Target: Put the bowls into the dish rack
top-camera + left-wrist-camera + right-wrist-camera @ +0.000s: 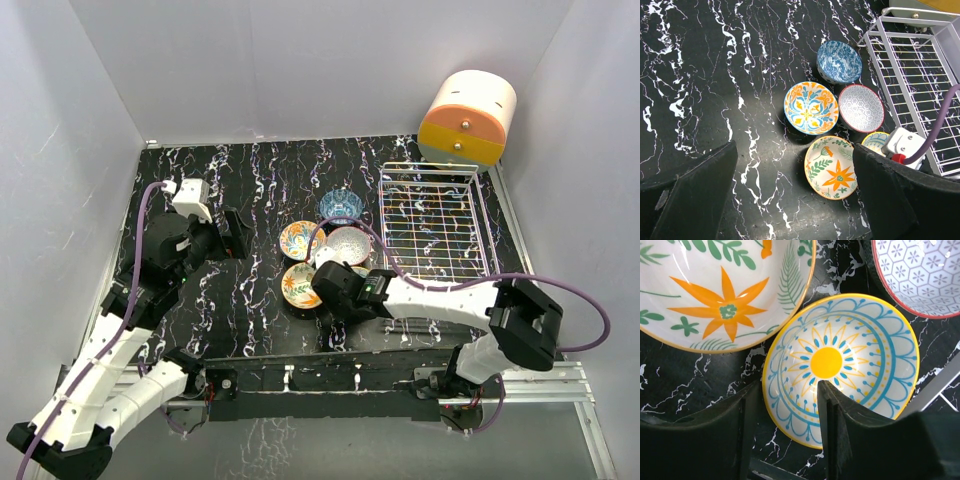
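- On the black marble tabletop [260,180], upright and not yet lifted: the yellow-sun bowl [840,360], just beside the near left corner of the dish rack [440,215].
- Astride its near rim: the right gripper [789,386], one finger inside the bowl, the other outside on the table side. Fingers parted around the rim; impossible to tell whether already pinching or short of contact.
- Crowding close: the orange-flower bowl [725,290], rim all but touching the yellow-sun bowl, and the hexagon-patterned bowl [920,275] just beyond.
- Further out: the orange-and-blue floral bowl [811,107] and the blue bowl [839,61], all on the table. Nothing in the rack yet.
- Well off to the left, above bare table: the left gripper [793,147], fingers spread wide, holding nothing.
- Risk of slip: a thin pinch on a glazed, sloping wall, likely to let the bowl swing or drop once raised.
- Risk of knocking: a tilt on lift-off could clip the orange-flower bowl.
- Risk at the rack: too low a carry could strike the raised wire side.
- Risk of snagging: the purple cable [400,265] draped over the rack's near corner.
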{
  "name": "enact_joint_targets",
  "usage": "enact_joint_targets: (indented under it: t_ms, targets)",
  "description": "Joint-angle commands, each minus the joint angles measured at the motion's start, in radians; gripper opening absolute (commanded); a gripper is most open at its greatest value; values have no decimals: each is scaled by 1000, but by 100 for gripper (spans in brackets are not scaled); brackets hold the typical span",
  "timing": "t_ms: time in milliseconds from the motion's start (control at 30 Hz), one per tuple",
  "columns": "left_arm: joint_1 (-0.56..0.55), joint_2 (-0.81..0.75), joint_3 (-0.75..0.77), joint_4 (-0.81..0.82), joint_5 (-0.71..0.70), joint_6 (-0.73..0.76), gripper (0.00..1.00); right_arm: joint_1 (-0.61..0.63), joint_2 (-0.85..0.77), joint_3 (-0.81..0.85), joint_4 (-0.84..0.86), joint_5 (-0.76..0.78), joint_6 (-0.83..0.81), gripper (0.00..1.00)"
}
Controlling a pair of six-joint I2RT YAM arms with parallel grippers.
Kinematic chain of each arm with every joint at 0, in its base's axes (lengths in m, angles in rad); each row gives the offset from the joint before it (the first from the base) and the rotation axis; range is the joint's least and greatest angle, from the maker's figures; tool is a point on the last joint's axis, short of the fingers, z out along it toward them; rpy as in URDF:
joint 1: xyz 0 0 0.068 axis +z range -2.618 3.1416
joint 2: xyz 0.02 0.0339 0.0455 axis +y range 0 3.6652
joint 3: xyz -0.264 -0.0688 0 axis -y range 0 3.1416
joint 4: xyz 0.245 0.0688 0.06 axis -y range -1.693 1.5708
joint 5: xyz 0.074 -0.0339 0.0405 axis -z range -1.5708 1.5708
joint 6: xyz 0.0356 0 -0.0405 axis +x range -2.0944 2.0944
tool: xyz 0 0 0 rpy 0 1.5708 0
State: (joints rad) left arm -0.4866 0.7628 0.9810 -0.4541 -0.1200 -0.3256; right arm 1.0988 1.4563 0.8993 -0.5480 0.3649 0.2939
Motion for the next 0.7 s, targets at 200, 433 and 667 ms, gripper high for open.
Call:
enact_joint_targets:
  t_ms: [200,433,667]
  targets:
    - [-3,-26,-6,-23,-17,0,97,-1,74,4,95,48,-3,38]
    - [-3,-41,-4,-39,-24,-2,97,-5,131,12,91,43,27,37]
    - [-4,-49,5,-49,-28,-3,97,-8,150,29,72,50,53,20]
